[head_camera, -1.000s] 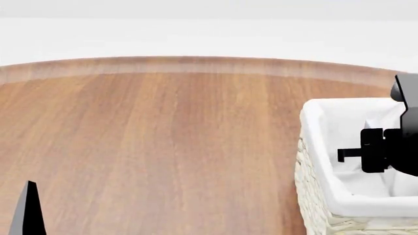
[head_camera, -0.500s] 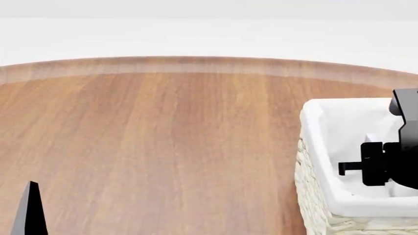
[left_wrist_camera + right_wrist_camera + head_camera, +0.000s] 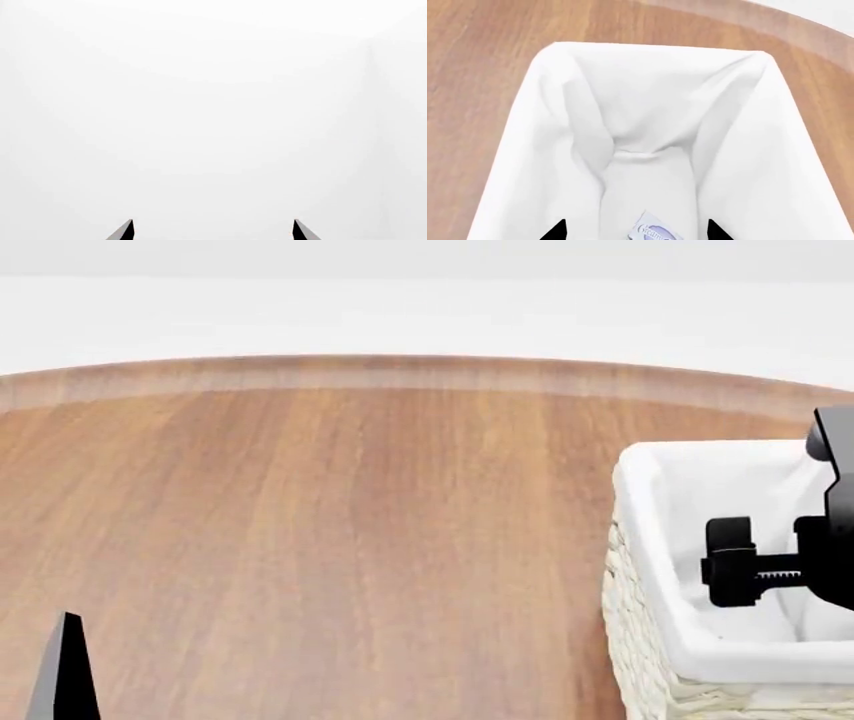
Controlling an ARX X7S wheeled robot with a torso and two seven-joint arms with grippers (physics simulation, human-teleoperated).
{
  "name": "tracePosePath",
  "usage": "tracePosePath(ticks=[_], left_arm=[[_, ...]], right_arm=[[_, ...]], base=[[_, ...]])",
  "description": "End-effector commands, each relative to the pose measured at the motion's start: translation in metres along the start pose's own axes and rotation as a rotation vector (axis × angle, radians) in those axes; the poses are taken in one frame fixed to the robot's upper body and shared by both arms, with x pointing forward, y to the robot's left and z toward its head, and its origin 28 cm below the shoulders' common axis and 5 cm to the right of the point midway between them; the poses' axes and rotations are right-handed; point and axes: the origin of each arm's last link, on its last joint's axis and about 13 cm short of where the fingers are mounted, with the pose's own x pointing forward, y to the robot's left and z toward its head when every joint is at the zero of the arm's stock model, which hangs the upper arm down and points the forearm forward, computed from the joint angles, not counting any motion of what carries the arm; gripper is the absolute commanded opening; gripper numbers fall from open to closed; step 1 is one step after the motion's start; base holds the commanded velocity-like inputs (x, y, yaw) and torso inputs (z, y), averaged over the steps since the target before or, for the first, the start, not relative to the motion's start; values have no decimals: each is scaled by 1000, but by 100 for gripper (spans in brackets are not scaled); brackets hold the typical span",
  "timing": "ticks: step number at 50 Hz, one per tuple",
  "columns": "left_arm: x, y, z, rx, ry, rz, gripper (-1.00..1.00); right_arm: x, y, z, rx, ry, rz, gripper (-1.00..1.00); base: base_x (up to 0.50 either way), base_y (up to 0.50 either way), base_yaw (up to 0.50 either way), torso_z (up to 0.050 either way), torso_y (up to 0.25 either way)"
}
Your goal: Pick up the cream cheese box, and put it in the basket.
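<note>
- Two tools noted. My right tool [image 3: 727,562] hung over the basket [image 3: 638,540] at the right side of the table [image 3: 334,520]; in the right wrist view its two dark fingertips [image 3: 557,231] stood wide apart with nothing between them, so it was released.
- Cream cheese box [image 3: 652,231] lay down inside the basket, on the white cloth liner [image 3: 647,125], between those spread tips and below them. Only a corner of it showed, with bluish print.
- Basket stood upright on the wood, liner folded over the woven rim.
- My left tool [image 3: 212,231] showed only as two dark points, well apart, against blank white; released, holding nothing.
- Head view caught one dark tip [image 3: 67,670] of the left tool low at the near left, well apart from the basket.
</note>
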Motion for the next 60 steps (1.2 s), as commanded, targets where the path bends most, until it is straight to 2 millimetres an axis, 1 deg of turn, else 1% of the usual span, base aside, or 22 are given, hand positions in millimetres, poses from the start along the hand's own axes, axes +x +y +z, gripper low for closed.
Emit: tracePosePath(ticks=[1, 4, 7, 14, 18, 19, 22, 26, 27, 30, 34, 40, 43, 44, 45, 47, 48, 51, 53, 58, 60], left_arm=[[0, 0, 0, -1, 0, -1, 100], [-1, 0, 0, -1, 1, -1, 100], [-1, 0, 0, -1, 2, -2, 100], [-1, 0, -1, -2, 3, -3, 100], [-1, -1, -1, -2, 4, -7, 100], [-1, -1, -1, -2, 4, -7, 100], [-1, -1, -1, -2, 4, -5, 100], [-1, 0, -1, -1, 3, -4, 100], [0, 0, -1, -1, 2, 0, 100], [0, 0, -1, 0, 0, 0, 100], [-1, 0, 0, 1, 0, -3, 100], [0, 1, 0, 3, -3, 2, 100], [0, 0, 0, 2, 0, -2, 100], [0, 0, 0, 2, -2, -3, 100], [-1, 0, 0, 1, 0, -3, 100], [-1, 0, 0, 3, 1, -2, 100], [-1, 0, 0, 6, 0, 0, 100], [-1, 1, 1, 4, -3, 3, 100], [-1, 0, 0, 2, -1, 3, 100], [-2, -1, -1, 0, 1, 0, 100], [-2, -1, -1, -1, -1, 2, 100]], right_arm=[[-1, 0, 2, -10, -13, -6, 100], [-2, 0, 4, -15, -23, -9, 100], [-5, 1, 10, -29, -40, -3, 100], [-19, 3, 32, -79, -112, -31, 100], [-22, 3, 44, -90, -173, -71, 100], [-25, 5, 52, -84, -215, -93, 100], [-27, 8, 57, -97, -242, -86, 100], [-27, 12, 62, -113, -329, -141, 100], [-28, 16, 62, -106, -366, -120, 100], [-26, 21, 58, -116, -403, -115, 100], [-24, 32, 51, -76, -509, -110, 100], [-31, 52, 38, -16, -664, -104, 100], [-43, 66, 28, 53, -807, -108, 100], [-47, 70, 24, 51, -842, -103, 100], [-53, 80, 12, 62, -882, -89, 100], [-59, 90, 0, 76, -905, -71, 100], [-66, 98, -8, 61, -936, -93, 100], [-77, 109, -15, 34, -972, -77, 100], [-88, 121, -25, -2, -1006, -83, 100], [-102, 137, -40, -62, -1050, -109, 100], [-109, 144, -47, -63, -1061, -74, 100]], base=[[0, 0, 0, 0, 0], [0, 0, 0, 0, 0], [0, 0, 0, 0, 0], [0, 0, 0, 0, 0], [0, 0, 0, 0, 0], [0, 0, 0, 0, 0], [0, 0, 0, 0, 0], [0, 0, 0, 0, 0], [0, 0, 0, 0, 0], [0, 0, 0, 0, 0], [0, 0, 0, 0, 0], [0, 0, 0, 0, 0], [0, 0, 0, 0, 0], [0, 0, 0, 0, 0], [0, 0, 0, 0, 0], [0, 0, 0, 0, 0], [0, 0, 0, 0, 0], [0, 0, 0, 0, 0], [0, 0, 0, 0, 0], [0, 0, 0, 0, 0], [0, 0, 0, 0, 0]])
